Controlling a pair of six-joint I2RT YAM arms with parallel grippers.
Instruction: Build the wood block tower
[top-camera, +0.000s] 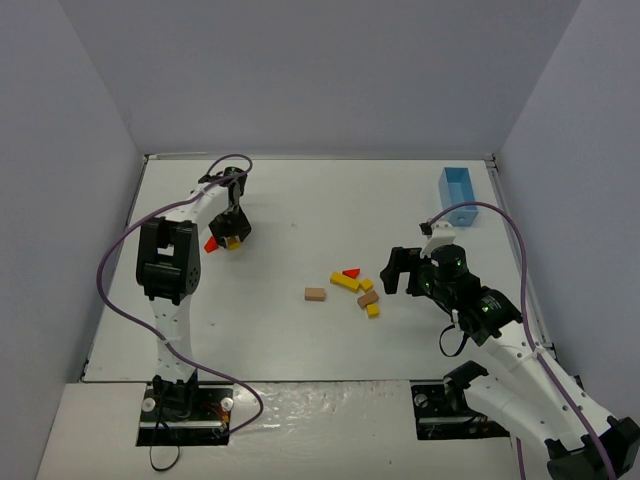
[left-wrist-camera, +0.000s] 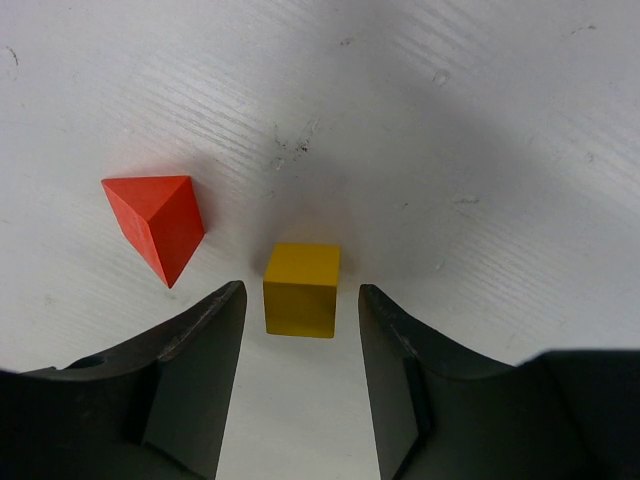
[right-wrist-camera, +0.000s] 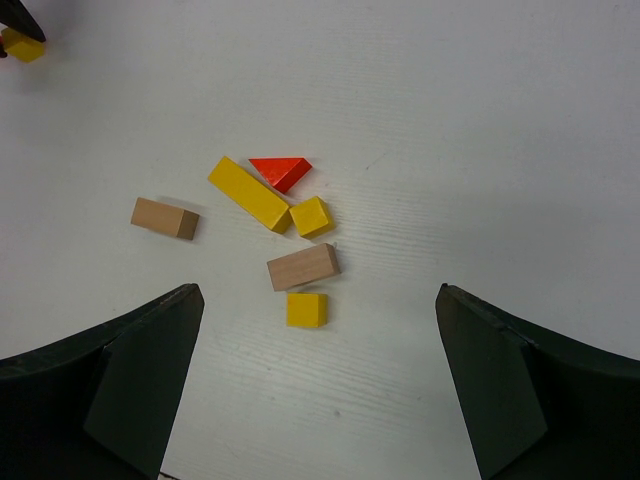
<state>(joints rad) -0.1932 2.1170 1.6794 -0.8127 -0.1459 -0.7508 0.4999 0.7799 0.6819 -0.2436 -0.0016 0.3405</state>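
Observation:
No stack stands; the tiny blocks lie loose on the white table (top-camera: 300, 200). My left gripper (left-wrist-camera: 302, 295) is open at the far left, its fingertips on either side of a yellow cube (left-wrist-camera: 301, 288) without touching it. A red wedge (left-wrist-camera: 155, 222) lies just to its left. In the top view that gripper (top-camera: 233, 238) is over both. My right gripper (right-wrist-camera: 317, 300) is open wide and empty, above the middle group: a long yellow block (right-wrist-camera: 250, 193), a red wedge (right-wrist-camera: 281, 171), a yellow cube (right-wrist-camera: 311, 216), a tan block (right-wrist-camera: 303, 267), a yellow cube (right-wrist-camera: 306, 309) and a separate tan block (right-wrist-camera: 164, 217).
A light-blue rectangular box (top-camera: 458, 185) stands at the far right of the table. Grey walls enclose the table on the left, back and right. The right arm (top-camera: 470, 300) reaches in from the bottom right toward the middle group (top-camera: 358, 290).

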